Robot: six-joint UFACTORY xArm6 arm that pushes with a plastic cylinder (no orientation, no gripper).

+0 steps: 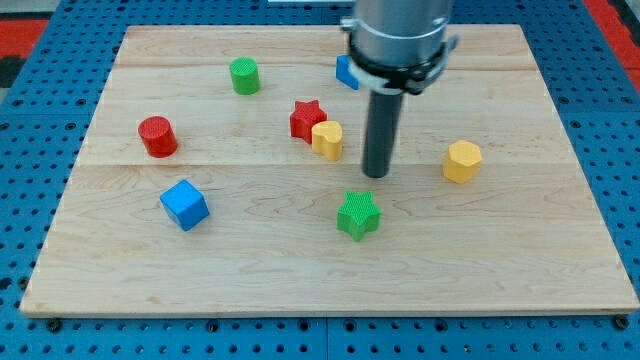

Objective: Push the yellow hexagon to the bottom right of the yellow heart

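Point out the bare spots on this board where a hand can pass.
Bare: the strip along the view's bottom below the blue cube and green star. Crowded: red star, yellow heart and my tip, mid-board.

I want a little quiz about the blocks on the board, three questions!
1. True or false: the red star touches the yellow heart.
2. Which block lies nearest the view's left? A red cylinder B green star C yellow hexagon
3. My tip stands between the yellow heart and which block?

Key: 1 true; 2 A; 3 the yellow hexagon.
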